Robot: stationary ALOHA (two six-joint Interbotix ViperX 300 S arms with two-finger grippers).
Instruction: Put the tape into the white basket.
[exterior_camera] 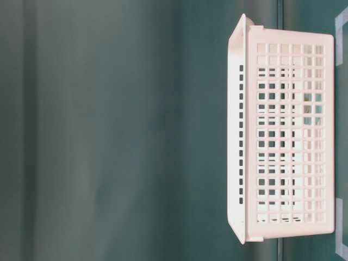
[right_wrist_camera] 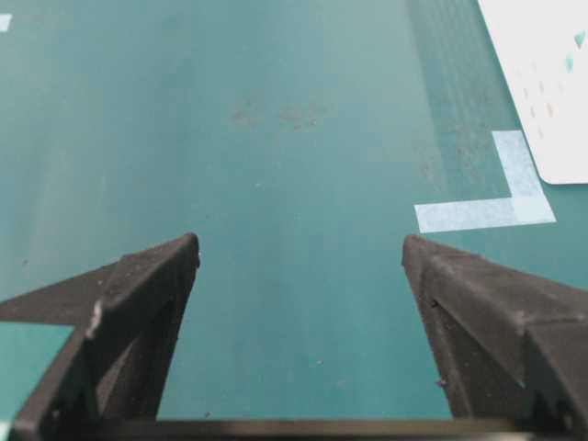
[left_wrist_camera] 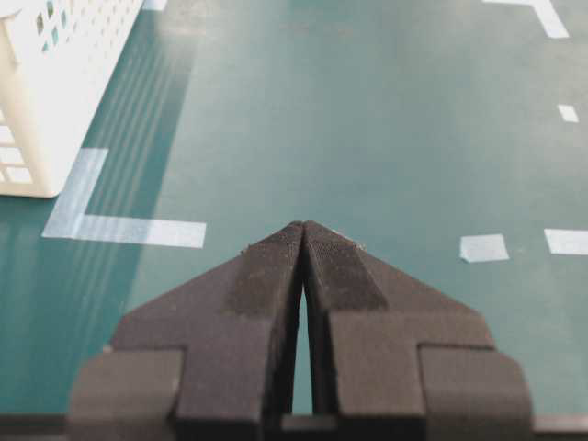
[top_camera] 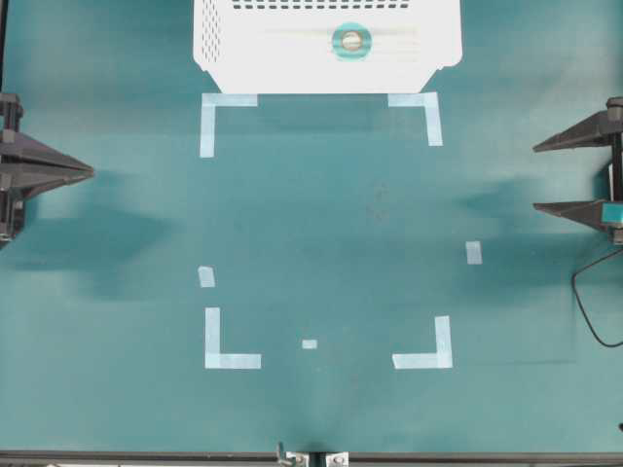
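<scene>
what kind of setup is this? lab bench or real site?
Most likely a lab bench for robot manipulation: a bare teal table marked with pale tape corner strips, a left gripper and a right gripper at opposite sides, and just the white basket holding the tape.

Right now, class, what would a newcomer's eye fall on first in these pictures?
The white basket at the top edge of the green table, with the teal tape lying inside it. Next, the two grippers at the sides: the left gripper shut, the right gripper wide open, both empty.
</scene>
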